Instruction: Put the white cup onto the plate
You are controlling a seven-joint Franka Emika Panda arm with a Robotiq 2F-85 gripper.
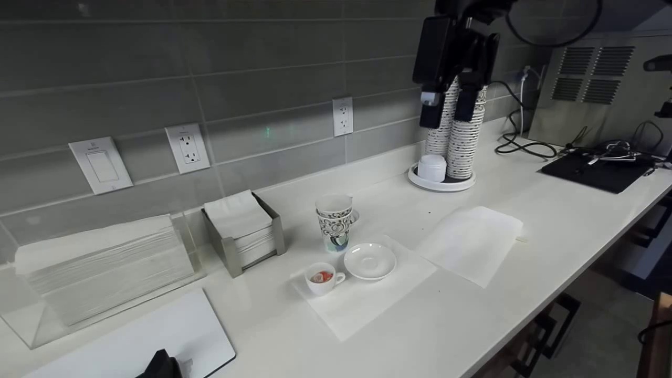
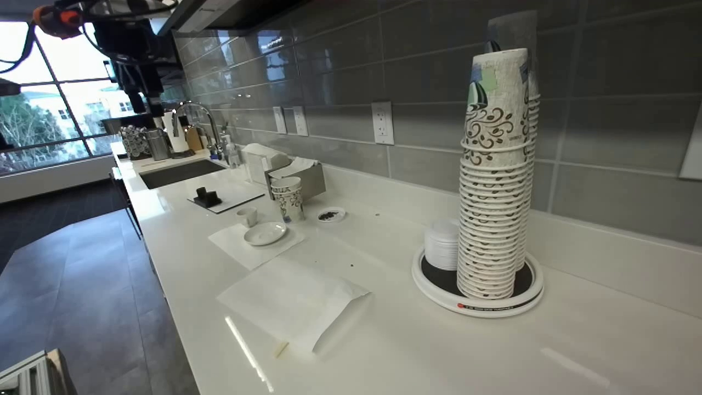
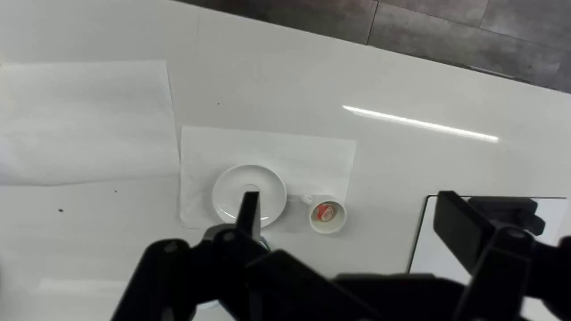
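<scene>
Grey tiles [image 1: 273, 58] back the counter [image 1: 420, 328], where the white cup [image 1: 320, 279] stands just beside the plate [image 1: 370, 261], its handle [image 1: 340, 278] toward it. Well above, the gripper [image 3: 348, 205] holds nothing, fingers [image 3: 459, 229] wide apart; the wrist view shows the cup between them, so the reach looks mostly downward.

Wrist view: white cup [image 3: 337, 219], seen in the gap between the jaws, looks smooth glazed ceramic. Plate [image 3: 236, 189], partly behind one jaw: same, glossy. Sheet [image 3: 303, 156] below the jaws: matt paper. Countertop [image 3: 392, 169] underneath: smooth, reflective. Gripper [image 3: 349, 195]: matt.
</scene>
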